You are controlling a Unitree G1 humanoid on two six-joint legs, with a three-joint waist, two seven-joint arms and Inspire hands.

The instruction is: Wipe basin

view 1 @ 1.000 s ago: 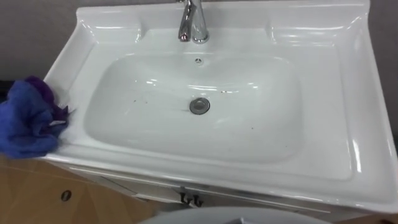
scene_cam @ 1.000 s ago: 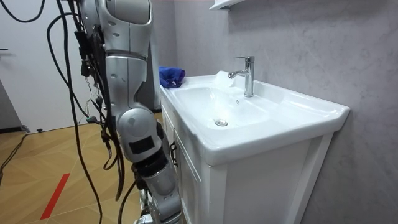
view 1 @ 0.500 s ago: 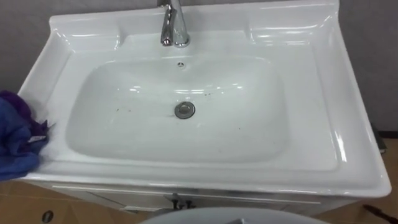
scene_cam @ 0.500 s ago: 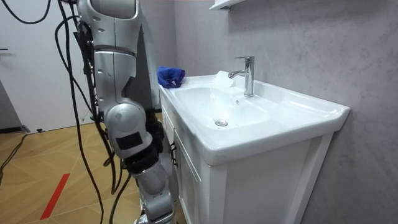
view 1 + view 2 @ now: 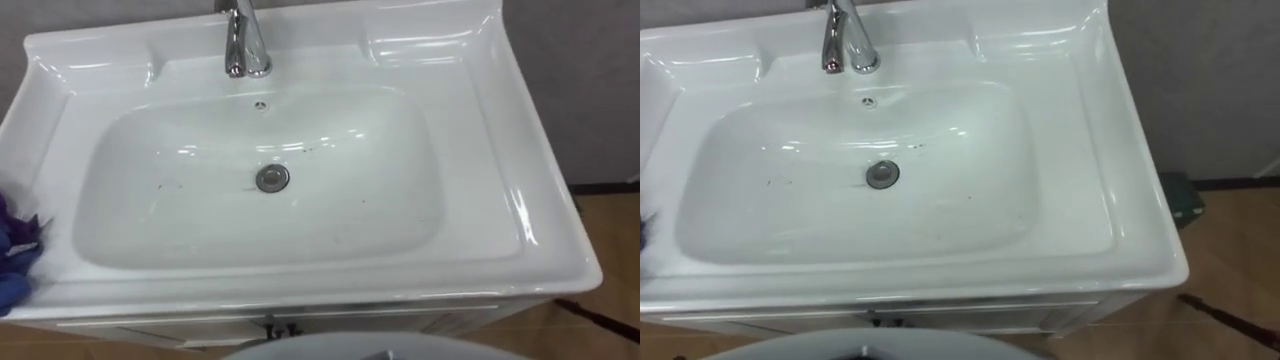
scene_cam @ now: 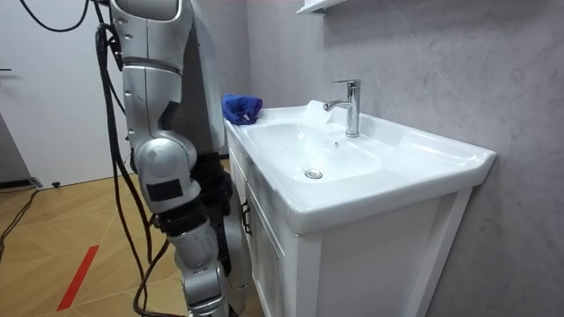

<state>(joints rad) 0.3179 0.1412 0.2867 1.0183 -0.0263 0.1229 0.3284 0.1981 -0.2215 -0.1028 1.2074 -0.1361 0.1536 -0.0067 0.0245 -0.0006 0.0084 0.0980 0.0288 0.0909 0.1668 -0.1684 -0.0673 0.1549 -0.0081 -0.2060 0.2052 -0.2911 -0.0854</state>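
Note:
The white basin (image 5: pixel 540 200) lies below me on its cabinet, with a chrome tap (image 5: pixel 243 40) at the back and a round metal drain (image 5: pixel 271 178) in the bowl. A few dark specks (image 5: pixel 160 185) dot the bowl's bottom. A crumpled blue cloth (image 5: pixel 12 262) rests on the basin's left rim, at the edge of the left eye view; in the room view this cloth (image 6: pixel 241 107) sits on the far corner. I stand in front of the basin (image 6: pixel 370 176). My right arm (image 6: pixel 167 176) hangs beside the cabinet and runs out at the bottom edge.
A grey wall stands behind the basin, with a small shelf (image 6: pixel 322 5) above it. The white cabinet (image 6: pixel 273 264) has a dark door handle (image 5: pixel 278 326). Wooden floor (image 5: pixel 610 250) lies to the right, with a dark box (image 5: pixel 1185 200) against the wall.
Both eye views have swung right, so the basin and cloth slid left in the picture. In the room view I have shifted toward its left. Basin and cloth themselves have not moved.

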